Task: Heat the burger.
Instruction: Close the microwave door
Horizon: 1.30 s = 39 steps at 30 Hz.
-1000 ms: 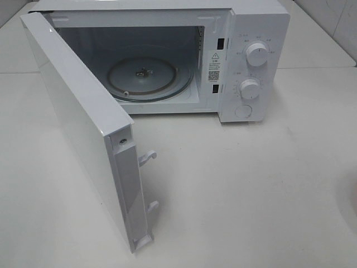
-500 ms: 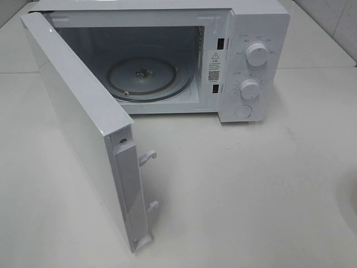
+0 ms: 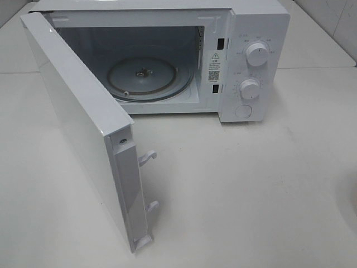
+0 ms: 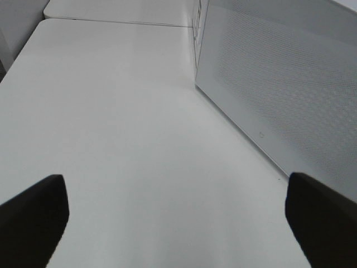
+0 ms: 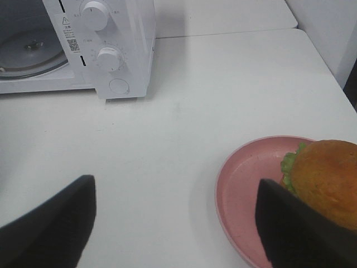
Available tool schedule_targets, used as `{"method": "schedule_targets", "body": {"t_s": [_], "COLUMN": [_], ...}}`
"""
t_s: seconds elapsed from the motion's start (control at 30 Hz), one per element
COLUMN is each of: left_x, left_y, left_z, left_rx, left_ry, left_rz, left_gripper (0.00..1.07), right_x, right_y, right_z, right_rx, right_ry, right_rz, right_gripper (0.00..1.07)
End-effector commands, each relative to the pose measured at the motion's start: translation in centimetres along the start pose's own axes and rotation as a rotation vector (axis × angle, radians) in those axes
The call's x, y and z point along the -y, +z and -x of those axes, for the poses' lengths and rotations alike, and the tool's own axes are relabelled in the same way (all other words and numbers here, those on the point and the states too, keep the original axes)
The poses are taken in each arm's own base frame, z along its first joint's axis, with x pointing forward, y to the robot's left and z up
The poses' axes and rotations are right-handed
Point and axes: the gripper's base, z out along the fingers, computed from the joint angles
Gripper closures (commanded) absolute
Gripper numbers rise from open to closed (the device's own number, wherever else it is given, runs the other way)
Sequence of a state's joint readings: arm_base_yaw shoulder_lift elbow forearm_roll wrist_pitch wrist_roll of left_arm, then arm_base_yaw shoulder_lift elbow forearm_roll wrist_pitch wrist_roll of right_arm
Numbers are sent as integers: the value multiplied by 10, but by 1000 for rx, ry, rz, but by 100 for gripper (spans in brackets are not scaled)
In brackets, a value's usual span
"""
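With the microwave (image 3: 167,61) door open and turntable (image 3: 146,78) bare, the burger (image 5: 326,181) sits on the pink plate (image 5: 245,195) at lower right; the right claw (image 5: 178,223), wide and empty, should centre over the bun before closing, while the left claw (image 4: 175,215) idles wide.

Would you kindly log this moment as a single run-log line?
microwave: door open, turntable bare | burger: on pink plate, table | left jaws: open | right jaws: open, unladen
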<state>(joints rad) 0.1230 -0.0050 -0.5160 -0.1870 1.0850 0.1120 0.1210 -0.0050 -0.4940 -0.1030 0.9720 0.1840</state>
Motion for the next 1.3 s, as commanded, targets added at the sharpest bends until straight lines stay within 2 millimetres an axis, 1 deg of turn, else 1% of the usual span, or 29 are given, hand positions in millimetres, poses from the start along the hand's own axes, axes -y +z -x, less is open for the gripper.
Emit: {"method": "schedule_targets", "body": {"t_s": [0.03, 0.17, 0.23, 0.3, 0.33, 0.37, 0.4, 0.43, 0.47, 0.5, 0.53, 0.6, 0.63, 0.67, 0.7, 0.73, 0.77, 0.8, 0.87, 0.9, 0.93, 0.97, 1.0, 1.03, 1.07, 1.1, 1.17, 1.27, 1.3], "left_x": [2, 2, 1, -1, -1, -2, -3, -3, -4, -5, -5, -8, -8, -9, -9, -11, -12, -12, -14, -14, -15, -17, -17, -19, -22, -22, -26, -27, -30], "left_y": [-6, -10, -9, -2, -2, 1, 3, 3, 8, 11, 11, 22, 22, 26, 26, 36, 41, 41, 57, 57, 62, 71, 71, 75, 83, 83, 94, 98, 104], "left_z": [5, 16, 18, 25, 25, 32, 35, 35, 42, 45, 45, 54, 54, 56, 56, 59, 60, 60, 64, 64, 64, 64, 64, 64, 62, 62, 57, 55, 51], "left_rx": [71, 162, 166, 165, 165, 189, 198, 198, 212, 219, 219, 207, 207, 198, 198, 174, 162, 162, 133, 133, 135, 144, 144, 155, 175, 175, 206, 214, 238], "left_ry": [-10, -10, -12, -18, -18, -22, -25, -25, -30, -35, -35, -46, -46, -49, -49, -57, -61, -61, -96, -96, -104, -108, -108, -105, -91, -91, -80, -83, -86], "left_rz": [-10, -3, -1, 7, 7, 12, 15, 15, 21, 21, 21, 29, 29, 31, 31, 34, 37, 37, 28, 28, 29, 40, 40, 48, 64, 64, 88, 96, 114], "left_gripper": [9, 10, 11, 17, 17, 24, 29, 29, 37, 41, 41, 55, 55, 59, 59, 68, 73, 73, 92, 92, 96, 103, 103, 105, 107, 107, 107, 107, 107], "right_x": [0, 0, 0, 0, 0, 0, 0, 0, 0, 0, 0, 0, 0, 0, 0, 0, 0, 0, 0, 0, 0, 0, 0, 0, 0, 0, 0, 0, 0], "right_y": [-3, -3, -3, -3, -3, -3, -3, -3, -3, -3, -3, -3, -3, -3, -3, -3, -3, -3, -3, -3, -3, -3, -3, -3, -3, -3, -3, -3, -3], "right_z": [-1, -1, -1, -1, -1, -1, -1, -1, -1, -1, -1, -1, -1, -1, -1, -1, -1, -1, -1, -1, -1, -1, -1, -1, -1, -1, -1, -1, -1], "right_rx": [32, 32, 32, 32, 32, 32, 32, 32, 32, 32, 32, 32, 32, 32, 32, 32, 32, 32, 32, 32, 32, 32, 32, 32, 32, 32, 32, 32, 32], "right_ry": [-2, -2, -2, -2, -2, -2, -2, -2, -2, -2, -2, -2, -2, -2, -2, -2, -2, -2, -2, -2, -2, -2, -2, -2, -2, -2, -2, -2, -2], "right_rz": [1, 1, 1, 1, 1, 1, 1, 1, 1, 1, 1, 1, 1, 1, 1, 1, 1, 1, 1, 1, 1, 1, 1, 1, 1, 1, 1, 1, 1], "right_gripper": [31, 31, 31, 31, 31, 31, 31, 31, 31, 31, 31, 31, 31, 31, 31, 31, 31, 31, 31, 31, 31, 31, 31, 31, 31, 31, 31, 31, 31]}}
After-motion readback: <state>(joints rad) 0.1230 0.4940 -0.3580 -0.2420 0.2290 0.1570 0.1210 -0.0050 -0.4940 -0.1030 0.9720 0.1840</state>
